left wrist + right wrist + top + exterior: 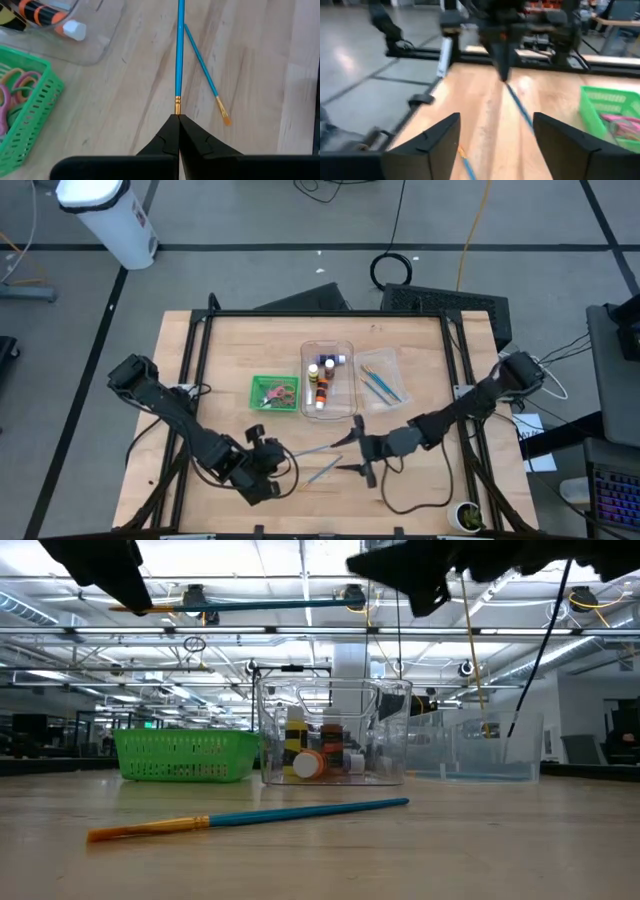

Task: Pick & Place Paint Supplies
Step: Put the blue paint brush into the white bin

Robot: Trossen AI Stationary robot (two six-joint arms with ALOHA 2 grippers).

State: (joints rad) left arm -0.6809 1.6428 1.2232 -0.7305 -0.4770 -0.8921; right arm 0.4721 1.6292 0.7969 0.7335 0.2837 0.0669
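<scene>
— Fingers first: how do they stand?
— Left gripper is clenched on the bristle end of a blue brush, its handle pointing toward the right gripper, whose fingers are spread wide at the handle's end.
— Other supplies?
— A second brush lies on the table near the held one; paint bottles sit in the clear bin; scissors lie in the green basket.
— Any writing?
— None readable.

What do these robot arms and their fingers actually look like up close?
Both arms are dark, jointed segments with thin black cables trailing along them. The left gripper ends in two matte black fingers tapering to sharp wedge tips. The right gripper has broad, flat black fingers with angled edges.
</scene>
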